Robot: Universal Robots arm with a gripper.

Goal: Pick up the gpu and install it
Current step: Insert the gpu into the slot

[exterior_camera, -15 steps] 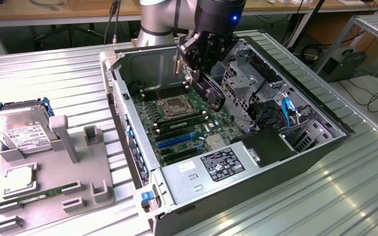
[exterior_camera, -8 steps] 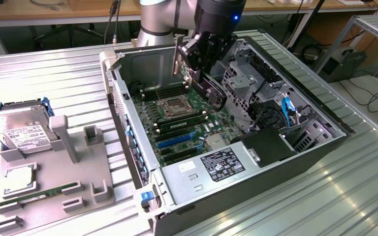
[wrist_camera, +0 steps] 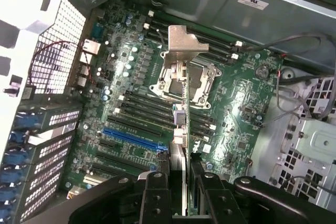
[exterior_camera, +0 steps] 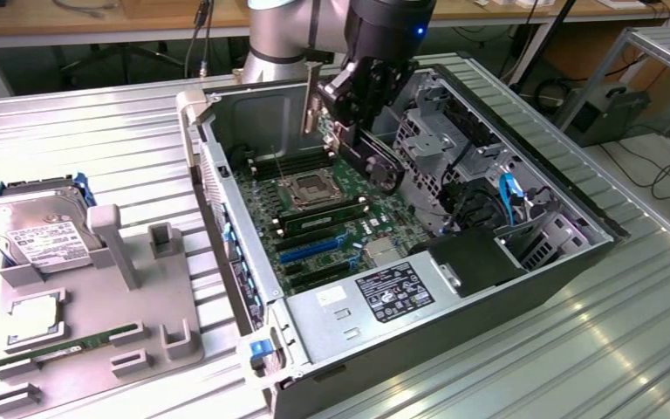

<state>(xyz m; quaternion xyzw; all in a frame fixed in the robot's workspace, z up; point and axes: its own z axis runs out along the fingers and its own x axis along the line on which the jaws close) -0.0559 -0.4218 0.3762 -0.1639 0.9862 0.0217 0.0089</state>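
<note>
gpu [wrist_camera: 179, 124] is held edge-on in the hand [exterior_camera: 352, 113], fingers clamped on it, above the open pc case [exterior_camera: 242, 262]. bracket end is suspended over the motherboard [wrist_camera: 236, 103] near the cpu socket [exterior_camera: 310, 188], at the board's 12 o'clock end.

Black gpu [exterior_camera: 338, 131] w/ pale bracket, edge-on, held above motherboard.

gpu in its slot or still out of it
Out: the thin black gpu card hangs in the gripper above the green motherboard.
</note>
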